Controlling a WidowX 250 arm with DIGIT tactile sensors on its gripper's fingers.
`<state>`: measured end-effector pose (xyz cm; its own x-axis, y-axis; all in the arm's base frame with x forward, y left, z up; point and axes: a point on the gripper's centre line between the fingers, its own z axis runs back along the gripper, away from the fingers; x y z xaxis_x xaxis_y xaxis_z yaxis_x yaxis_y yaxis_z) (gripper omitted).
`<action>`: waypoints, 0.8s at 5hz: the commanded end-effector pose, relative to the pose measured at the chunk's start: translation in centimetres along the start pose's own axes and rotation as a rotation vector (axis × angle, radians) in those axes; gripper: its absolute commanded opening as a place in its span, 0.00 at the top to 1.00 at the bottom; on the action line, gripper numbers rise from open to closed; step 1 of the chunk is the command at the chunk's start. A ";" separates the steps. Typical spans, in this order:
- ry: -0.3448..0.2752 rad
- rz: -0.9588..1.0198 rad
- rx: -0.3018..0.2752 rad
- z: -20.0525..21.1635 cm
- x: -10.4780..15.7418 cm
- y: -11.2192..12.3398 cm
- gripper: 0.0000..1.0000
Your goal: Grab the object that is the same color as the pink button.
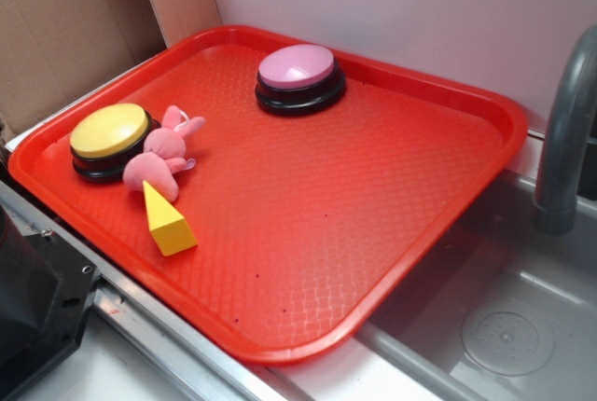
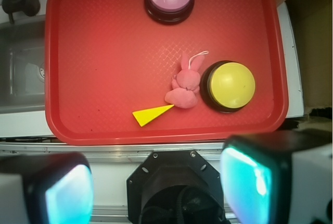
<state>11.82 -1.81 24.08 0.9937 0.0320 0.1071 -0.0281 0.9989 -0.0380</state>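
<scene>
Four things sit on the tray I am watching, listed here from biggest down:

- The red tray [image 1: 448, 186] fills most of my exterior view, lying on the counter beside a grey sink [image 1: 504, 326] with a grey faucet [image 1: 564, 131] at its edge.
- In my wrist view the gripper [image 2: 156, 182] hangs high over the tray's near edge. Its two fingers [image 2: 244, 179] stand wide apart with nothing between them, well clear of everything on the tray.
- The pink button [image 1: 297, 75], with its domed top on a black base, sits alone toward the tray's far edge, well apart from the other pieces.
- The yellow button [image 1: 110, 138] rests near the tray's left corner in the exterior view, also on a black base.
- The pink plush bunny [image 1: 160, 160] lies flat on the tray, touching the yellow button's side, its ears pointing toward the pink button and a thin white loop showing at its head.
- The yellow wedge block [image 1: 166, 222] lies just beside the bunny's lower end, its narrow tip meeting the plush.
</scene>
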 end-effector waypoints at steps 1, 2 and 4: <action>0.000 0.000 0.000 0.0 0.0 0.0 0.00; -0.022 0.252 -0.015 -1.8 0.9 0.7 0.00; -0.109 0.709 0.089 -7.3 2.8 2.4 0.00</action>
<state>15.05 0.19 16.29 0.7287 0.6661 0.1589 -0.6702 0.7414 -0.0345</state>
